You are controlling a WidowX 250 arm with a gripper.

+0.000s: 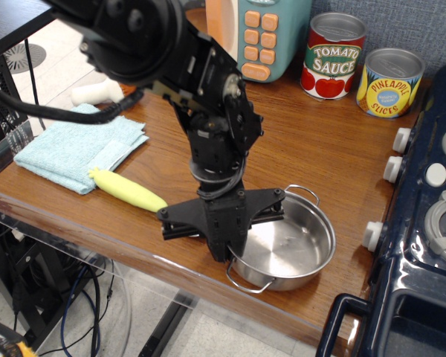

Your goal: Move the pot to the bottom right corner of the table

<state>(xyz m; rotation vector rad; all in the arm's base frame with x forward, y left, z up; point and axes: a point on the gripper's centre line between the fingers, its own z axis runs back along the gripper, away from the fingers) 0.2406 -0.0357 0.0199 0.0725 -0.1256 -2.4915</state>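
The shiny shallow steel pot (291,242) with two wire loop handles is upright near the table's front right corner, beside the toy stove. It sits low at the brown wooden table (312,145); it rests on the wood. My black gripper (228,251) points down at the pot's left rim and is shut on that rim. The arm covers the rim's left part.
A dark blue toy stove (431,223) borders the table on the right. Tomato sauce tin (334,56), pineapple tin (389,82) and a toy microwave (256,33) stand at the back. A blue cloth (67,145) and a yellow-handled spoon (126,190) lie left.
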